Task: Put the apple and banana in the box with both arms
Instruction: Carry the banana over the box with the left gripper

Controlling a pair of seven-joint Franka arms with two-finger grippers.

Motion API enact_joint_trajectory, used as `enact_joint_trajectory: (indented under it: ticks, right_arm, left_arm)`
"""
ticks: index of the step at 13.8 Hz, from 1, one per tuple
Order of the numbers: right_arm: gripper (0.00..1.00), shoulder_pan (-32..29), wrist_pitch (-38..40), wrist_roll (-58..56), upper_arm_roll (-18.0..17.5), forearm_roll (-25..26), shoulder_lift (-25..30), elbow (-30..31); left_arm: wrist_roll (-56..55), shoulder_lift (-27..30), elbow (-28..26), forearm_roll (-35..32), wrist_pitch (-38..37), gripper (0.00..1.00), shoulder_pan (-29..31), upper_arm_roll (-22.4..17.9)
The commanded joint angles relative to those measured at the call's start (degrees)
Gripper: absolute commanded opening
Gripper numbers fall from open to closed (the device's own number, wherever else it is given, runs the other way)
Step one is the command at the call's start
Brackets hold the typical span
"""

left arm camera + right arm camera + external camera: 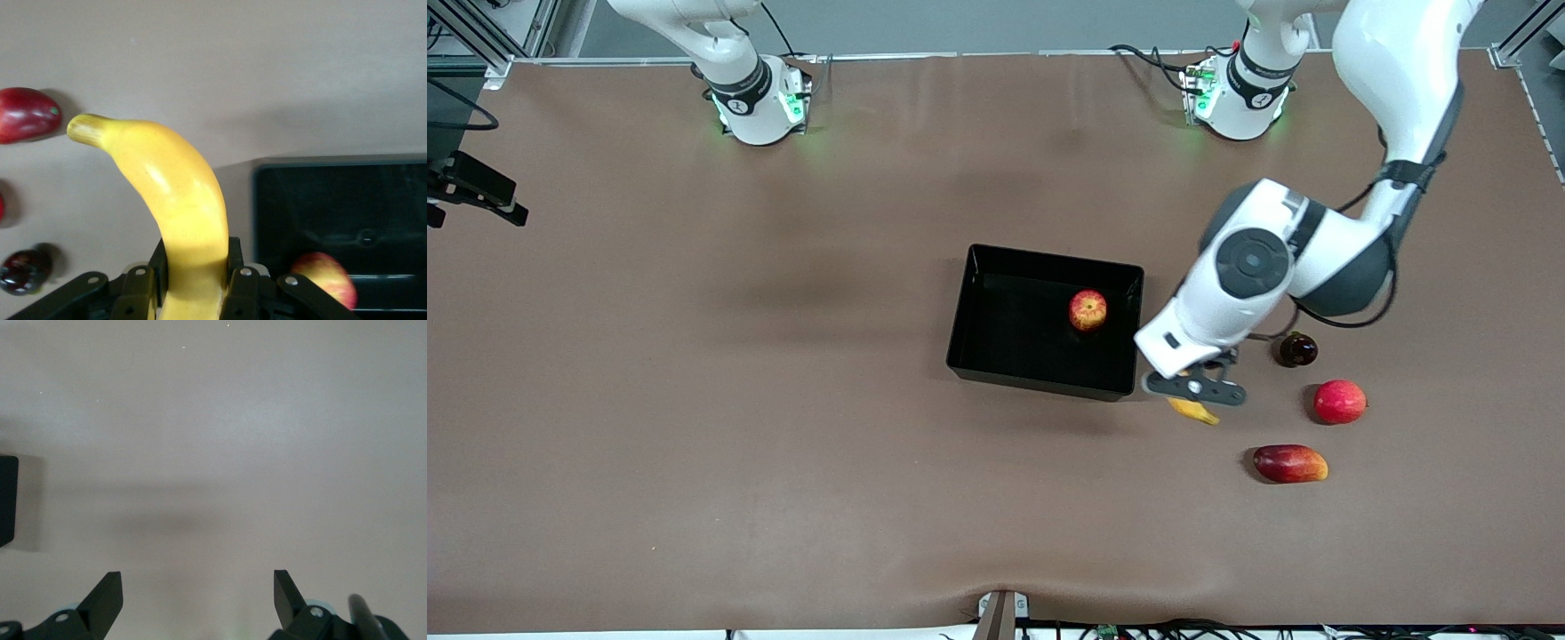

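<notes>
Apple [1088,309] lies in box [978,293]; left tool [1193,388] pinches banana [175,200], right tool [198,597] spread

No text, label or number can be read anywhere — not on the arms, the fruit or the table. The marks on the arm bases are too small to tell.

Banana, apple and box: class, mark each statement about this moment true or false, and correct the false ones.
1. The apple lies inside the box. True.
2. The banana lies in the box. False: the left gripper holds it beside the box's corner, over the table.
3. The right gripper is open, holding nothing. True.
4. The mango-like fruit is in the box. False: it lies on the table, toward the left arm's end.
5. The box holds two fruits. False: only the apple.
</notes>
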State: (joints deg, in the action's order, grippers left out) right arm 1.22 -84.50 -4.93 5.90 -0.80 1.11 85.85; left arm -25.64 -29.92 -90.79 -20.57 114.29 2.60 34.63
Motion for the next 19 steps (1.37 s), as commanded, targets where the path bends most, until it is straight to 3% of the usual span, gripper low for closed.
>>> enact_joint_trajectory:
  ticks: [1, 6, 9, 14, 19]
  right_arm:
    - [1.00, -1.04, 0.30, -0.52, -0.71, 0.27, 0.04, -0.24]
    - [1.00, -1.04, 0.39, -0.52, -0.71, 0.27, 0.04, -0.24]
    - [1.00, -1.04, 0.39, -0.52, -0.62, 0.27, 0.12, -0.24]
    - [1.00, -1.04, 0.39, -0.52, -0.71, 0.27, 0.12, -0.24]
    - [1.00, -1.04, 0.39, -0.61, -0.62, 0.27, 0.12, -0.24]
  left_arm:
    - [-1.78, -0.84, 1.14, -0.26, -1.52, 0.00, -1.80, 1.32]
    - [-11.87, -4.52, 2.46, -0.26, -1.18, 0.00, -11.38, 2.64]
    - [-12.94, -8.04, 6.49, -0.61, -0.82, 0.00, -16.03, 2.20]
    - [-14.43, -10.77, 9.67, -0.43, 4.34, 0.00, -24.91, -5.52]
    - [-16.37, -14.46, 9.75, -0.52, 10.42, 0.00, -28.35, -7.90]
